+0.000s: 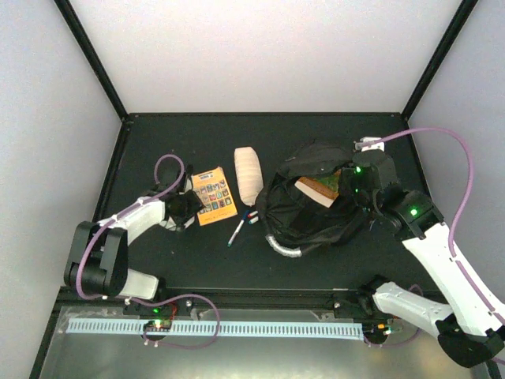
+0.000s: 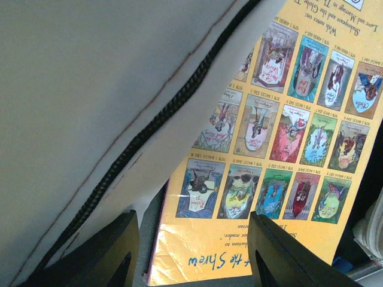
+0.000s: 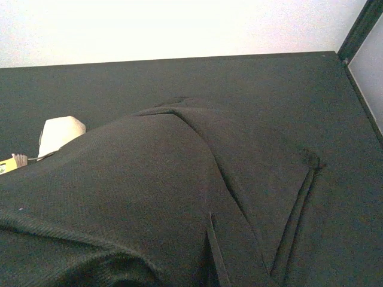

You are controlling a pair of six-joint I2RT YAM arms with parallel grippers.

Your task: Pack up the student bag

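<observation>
The student bag (image 1: 312, 217) is a large black backpack right of centre, with its grey handle (image 1: 284, 246) toward me. Its top gapes and a brown and white book (image 1: 318, 189) shows inside. My right gripper (image 1: 357, 183) sits at the bag's far right rim. In the right wrist view black bag fabric (image 3: 149, 185) fills much of the lower frame and hides the fingers. My left gripper (image 2: 194, 257) is open, low over the near corner of a yellow paperback (image 2: 281, 137), which also shows in the top view (image 1: 215, 195). A whitish pouch (image 2: 90, 107) with a black cord lies at its left.
A cream roll-shaped pouch (image 1: 249, 174) lies between the paperback and the bag, and also shows in the right wrist view (image 3: 60, 131). A pen (image 1: 236, 232) and small markers (image 1: 252, 217) lie in front of it. A black frame and white walls surround the table.
</observation>
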